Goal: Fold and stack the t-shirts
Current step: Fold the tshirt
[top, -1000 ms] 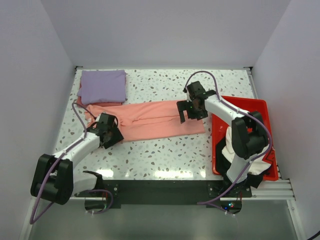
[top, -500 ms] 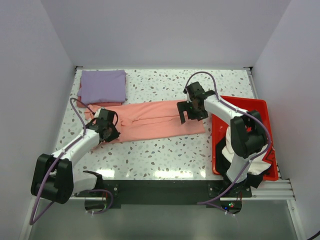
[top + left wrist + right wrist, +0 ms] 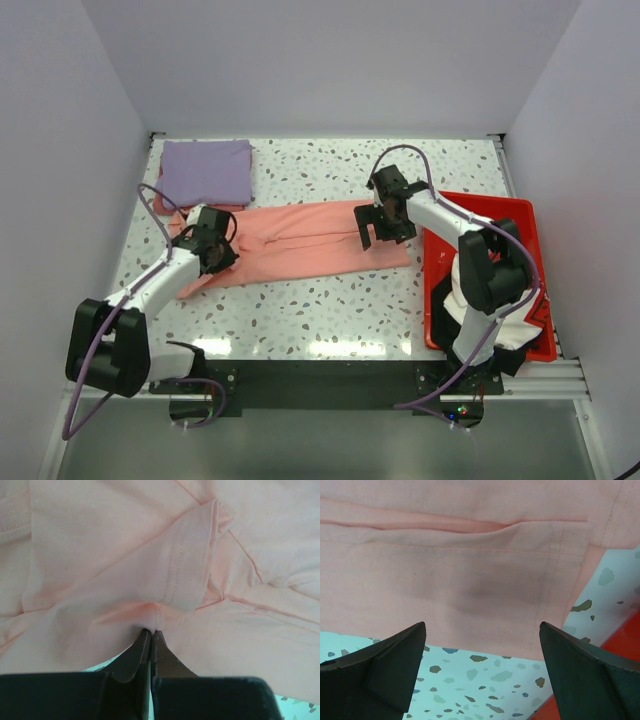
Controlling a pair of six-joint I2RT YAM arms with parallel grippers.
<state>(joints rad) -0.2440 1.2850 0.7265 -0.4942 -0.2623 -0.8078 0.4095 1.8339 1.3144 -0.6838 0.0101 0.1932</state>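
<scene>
While the salmon-pink t-shirt [image 3: 300, 240] is lying as a long band across the middle of the speckled table [image 3: 330, 300], the left gripper [image 3: 150, 636] is pinching a puckered fold near its left end, with the jaws pressed together on the cloth. The right gripper [image 3: 482, 625] is hovering over the shirt's right end, its jaws standing wide apart and gripping nothing.

At the far left corner the lavender-purple t-shirt [image 3: 207, 172] is lying folded into a square, its near edge touching the salmon cloth. Along the right edge the red tray [image 3: 500, 203] is holding black cloth [image 3: 437, 305] and white cloth [image 3: 512, 336], both partly hidden by the right arm crossing above them.

Only the top view is showing this whole layout. Only the left wrist view is showing the stitched seam and the creases radiating from the pinch. Only the right wrist view is showing the hem, a flat pleat, bare table just near of it and a sliver of tray.
</scene>
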